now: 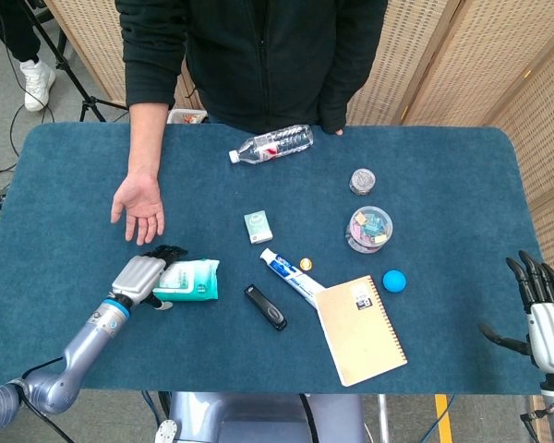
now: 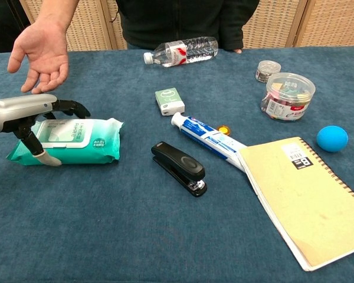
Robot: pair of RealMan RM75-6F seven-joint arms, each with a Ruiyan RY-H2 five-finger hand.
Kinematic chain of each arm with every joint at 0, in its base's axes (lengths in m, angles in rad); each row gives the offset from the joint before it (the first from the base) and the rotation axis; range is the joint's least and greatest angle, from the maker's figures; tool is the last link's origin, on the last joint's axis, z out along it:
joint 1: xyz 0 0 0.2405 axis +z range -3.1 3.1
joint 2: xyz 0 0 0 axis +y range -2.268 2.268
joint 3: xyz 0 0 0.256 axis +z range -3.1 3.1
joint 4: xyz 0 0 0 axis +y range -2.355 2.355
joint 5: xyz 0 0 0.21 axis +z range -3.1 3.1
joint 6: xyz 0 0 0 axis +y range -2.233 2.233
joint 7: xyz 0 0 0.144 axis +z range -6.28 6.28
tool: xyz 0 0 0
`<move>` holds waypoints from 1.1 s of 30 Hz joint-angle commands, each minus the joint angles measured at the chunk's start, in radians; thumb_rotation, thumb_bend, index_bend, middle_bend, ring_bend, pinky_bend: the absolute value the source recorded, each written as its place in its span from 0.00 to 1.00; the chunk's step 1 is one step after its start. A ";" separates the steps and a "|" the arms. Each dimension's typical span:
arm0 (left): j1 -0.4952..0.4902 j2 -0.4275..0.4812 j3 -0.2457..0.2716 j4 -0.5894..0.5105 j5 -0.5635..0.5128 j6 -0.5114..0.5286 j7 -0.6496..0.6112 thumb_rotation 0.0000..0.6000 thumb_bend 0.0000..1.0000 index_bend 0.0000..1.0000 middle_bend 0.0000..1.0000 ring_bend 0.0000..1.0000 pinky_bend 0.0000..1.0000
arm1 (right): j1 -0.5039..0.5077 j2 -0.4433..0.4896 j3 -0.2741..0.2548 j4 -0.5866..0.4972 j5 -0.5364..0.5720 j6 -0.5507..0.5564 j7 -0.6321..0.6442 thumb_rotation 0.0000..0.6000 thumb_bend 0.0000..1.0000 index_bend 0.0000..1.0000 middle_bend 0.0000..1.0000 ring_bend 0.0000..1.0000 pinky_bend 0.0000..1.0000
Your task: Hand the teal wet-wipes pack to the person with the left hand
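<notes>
The teal wet-wipes pack (image 1: 194,280) (image 2: 76,141) lies flat on the blue table, left of centre. My left hand (image 1: 143,277) (image 2: 26,115) hovers over its left end; the fingers arch over the far edge and the thumb reaches down at the near edge, not closed on the pack. The person's open palm (image 1: 138,208) (image 2: 41,53) waits just beyond the pack. My right hand (image 1: 547,314) stays at the table's right edge, fingers spread and holding nothing.
A black stapler (image 1: 265,306) lies right of the pack, then a toothpaste tube (image 1: 291,275) and a spiral notebook (image 1: 360,328). Further back are a small green box (image 1: 258,226), a water bottle (image 1: 272,143), a clip jar (image 1: 368,229), a tin (image 1: 363,180) and a blue ball (image 1: 394,281).
</notes>
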 commanded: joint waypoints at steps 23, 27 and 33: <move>0.100 0.222 -0.025 -0.250 0.304 0.428 -0.104 1.00 0.44 0.64 0.63 0.49 0.58 | -0.003 0.005 -0.004 -0.009 -0.004 0.001 -0.001 1.00 0.00 0.00 0.00 0.00 0.00; 0.064 0.246 -0.093 -0.232 0.247 0.417 -0.070 1.00 0.42 0.64 0.63 0.49 0.58 | -0.002 0.006 -0.003 -0.010 -0.001 -0.002 0.000 1.00 0.00 0.00 0.00 0.00 0.00; 0.002 0.258 -0.140 -0.143 0.143 0.324 -0.048 1.00 0.40 0.64 0.63 0.49 0.58 | -0.003 0.008 0.002 -0.007 0.011 -0.005 0.009 1.00 0.00 0.00 0.00 0.00 0.00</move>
